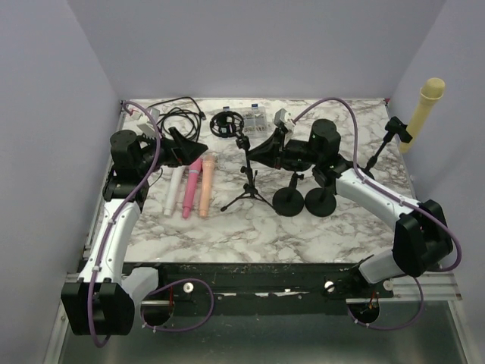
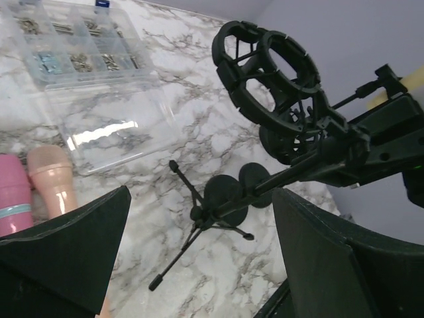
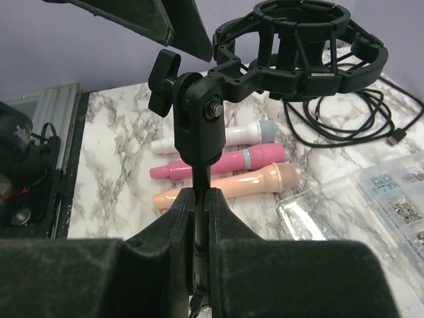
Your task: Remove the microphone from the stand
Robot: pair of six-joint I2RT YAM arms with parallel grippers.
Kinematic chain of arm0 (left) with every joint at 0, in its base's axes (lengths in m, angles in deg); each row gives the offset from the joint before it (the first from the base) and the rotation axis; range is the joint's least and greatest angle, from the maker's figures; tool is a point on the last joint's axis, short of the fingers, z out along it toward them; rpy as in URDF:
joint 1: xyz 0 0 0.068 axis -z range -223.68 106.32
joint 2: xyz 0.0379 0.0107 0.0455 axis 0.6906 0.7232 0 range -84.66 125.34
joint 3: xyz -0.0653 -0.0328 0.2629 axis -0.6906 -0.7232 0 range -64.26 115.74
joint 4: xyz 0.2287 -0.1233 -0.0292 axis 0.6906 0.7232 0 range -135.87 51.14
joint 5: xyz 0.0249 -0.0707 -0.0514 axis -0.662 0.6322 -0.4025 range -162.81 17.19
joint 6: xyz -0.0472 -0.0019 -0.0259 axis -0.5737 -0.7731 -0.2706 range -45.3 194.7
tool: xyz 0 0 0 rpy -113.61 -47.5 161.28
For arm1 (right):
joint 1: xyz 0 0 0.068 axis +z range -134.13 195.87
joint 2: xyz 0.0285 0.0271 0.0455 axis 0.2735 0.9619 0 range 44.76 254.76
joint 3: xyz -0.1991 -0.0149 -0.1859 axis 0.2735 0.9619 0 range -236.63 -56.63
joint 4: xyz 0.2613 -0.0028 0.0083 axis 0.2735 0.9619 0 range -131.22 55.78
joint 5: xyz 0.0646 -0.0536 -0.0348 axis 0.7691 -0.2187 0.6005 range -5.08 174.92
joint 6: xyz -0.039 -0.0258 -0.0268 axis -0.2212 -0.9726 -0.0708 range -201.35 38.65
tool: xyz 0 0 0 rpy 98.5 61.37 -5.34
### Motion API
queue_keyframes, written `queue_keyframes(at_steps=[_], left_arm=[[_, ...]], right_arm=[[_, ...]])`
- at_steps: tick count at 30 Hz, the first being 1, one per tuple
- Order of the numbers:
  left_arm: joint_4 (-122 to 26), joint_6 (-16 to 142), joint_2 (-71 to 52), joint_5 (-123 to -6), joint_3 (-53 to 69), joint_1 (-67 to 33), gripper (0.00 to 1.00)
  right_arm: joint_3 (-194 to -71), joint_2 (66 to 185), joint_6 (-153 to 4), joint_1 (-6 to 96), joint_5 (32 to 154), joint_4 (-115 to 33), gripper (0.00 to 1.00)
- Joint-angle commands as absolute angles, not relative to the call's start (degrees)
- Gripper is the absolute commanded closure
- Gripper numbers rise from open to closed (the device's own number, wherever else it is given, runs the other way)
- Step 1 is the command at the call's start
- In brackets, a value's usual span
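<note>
Left wrist: parts box (image 2: 126, 106) beyond stand (image 2: 291, 173); its blue tag (image 2: 101, 3), perhaps printed, illegible

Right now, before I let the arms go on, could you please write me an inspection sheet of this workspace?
Surface: marble table, no spill seen.
Job's things: tripod stand upright; its shock mount looks empty. Left of it lie the white microphone, pink microphone and peach microphone, side by side.
Clutter: clear parts box; two round-base stands.
Grippers: left gripper open, fingers holding nothing, near the microphone heads; right gripper shut on the tripod stand's pole.
Cables: black cable at the far edge; purple cable along each arm.
Surroundings: plain walls; yellow microphone on another stand, far right.
</note>
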State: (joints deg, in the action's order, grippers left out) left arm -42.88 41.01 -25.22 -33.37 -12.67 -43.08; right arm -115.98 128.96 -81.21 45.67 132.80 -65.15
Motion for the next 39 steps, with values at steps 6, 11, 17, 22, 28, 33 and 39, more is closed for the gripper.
queue_keyframes(at_steps=[6,11,17,22,28,33,39], left_arm=[[-54.48,25.98,-29.62,-25.28,-23.63,-42.91,0.12],[-57.41,23.47,-29.36,-23.74,-27.71,-41.59,0.12],[-65.91,17.49,-26.65,-24.22,-32.1,-36.39,0.15],[-79.31,8.11,-20.81,-24.82,-36.12,-31.75,0.31],[-101.1,-7.44,-10.99,-27.85,-42.47,-29.75,0.42],[-115.69,-16.79,-1.16,-30.93,-43.55,-26.39,0.34],[-131.28,-24.02,10.15,-36.82,-44.26,-22.89,0.54]], right_arm=[[-111.68,127.59,-83.17,47.81,133.57,-74.61,0.99],[-108.83,126.88,-85.06,50.58,130.05,-74.94,0.99],[-103.29,124.09,-85.62,50.85,127.16,-76.83,0.99],[-100.23,122.96,-85.54,50.85,126.15,-77.35,0.99],[-98.46,120.8,-85.56,50.9,123.86,-77.32,0.99],[-98.92,120.87,-85.23,50.85,124.01,-77.13,0.99],[-98.73,121.15,-85.09,50.85,123.89,-77.01,0.99]])
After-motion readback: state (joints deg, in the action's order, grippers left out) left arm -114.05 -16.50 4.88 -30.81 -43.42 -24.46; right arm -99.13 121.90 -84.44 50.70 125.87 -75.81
